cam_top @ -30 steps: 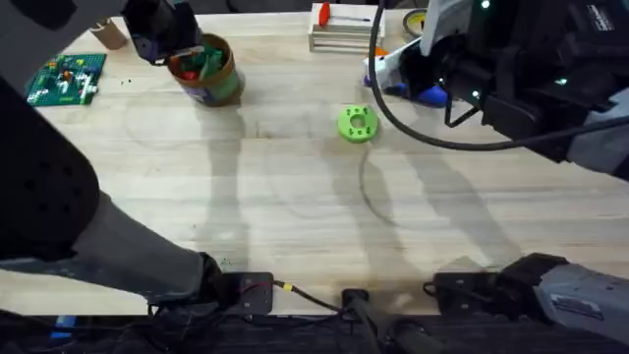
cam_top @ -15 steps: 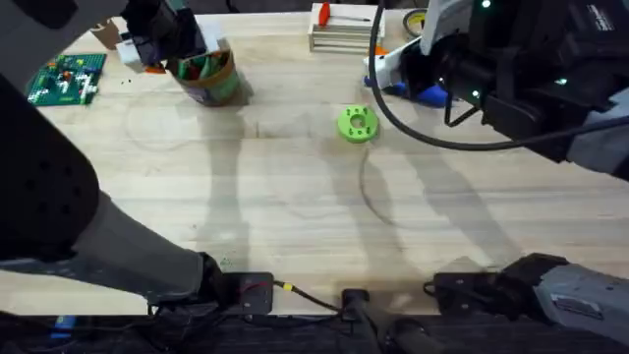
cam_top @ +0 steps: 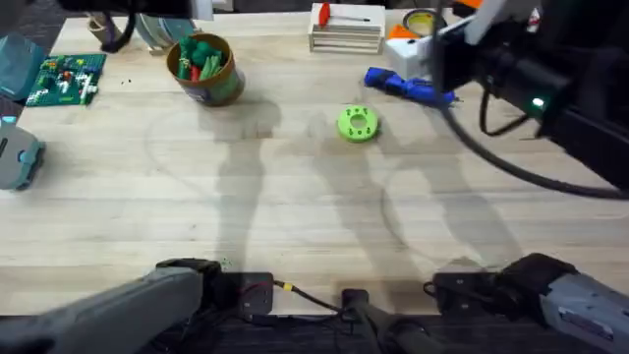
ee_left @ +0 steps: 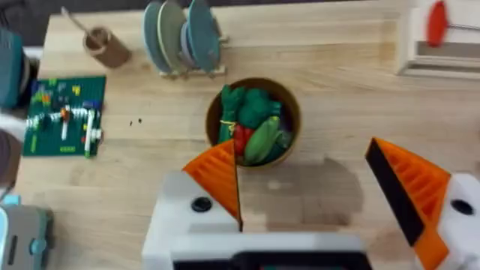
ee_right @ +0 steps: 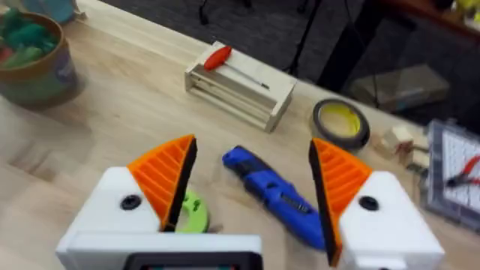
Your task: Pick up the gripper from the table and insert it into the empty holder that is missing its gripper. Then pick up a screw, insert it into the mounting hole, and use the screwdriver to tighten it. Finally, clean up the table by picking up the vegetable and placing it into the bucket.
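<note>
The bucket (cam_top: 204, 69) stands at the far left of the table (cam_top: 295, 197), upright, packed with green toy vegetables (ee_left: 255, 120) and a red piece; seen from the left wrist they fill it to the rim, so which one is the task's own vegetable I cannot tell. The left gripper (ee_left: 307, 187) hangs above the bucket with its orange-padded fingers (ee_left: 217, 176) wide apart and nothing between them.

The screwdriver (cam_top: 408, 87) lies flat on the far right part of the table, apart from the lime ring disc (cam_top: 357, 124) that sits nearer the middle. The right gripper (ee_right: 251, 187) hovers over the screwdriver — its fingers (ee_right: 165, 176) spread wide, one on each side of the blue body, not touching it and holding nothing.

Behind the screwdriver is a small wooden crate (cam_top: 345, 31) with a red-handled tool (ee_right: 219, 56) on top, and a roll of yellow tape (ee_right: 341, 124) just beside it. A green board (cam_top: 66, 79) lies left of the bucket; a rack of plates (ee_left: 184, 37) and a wooden cup (ee_left: 107, 46) stand behind it.
</note>
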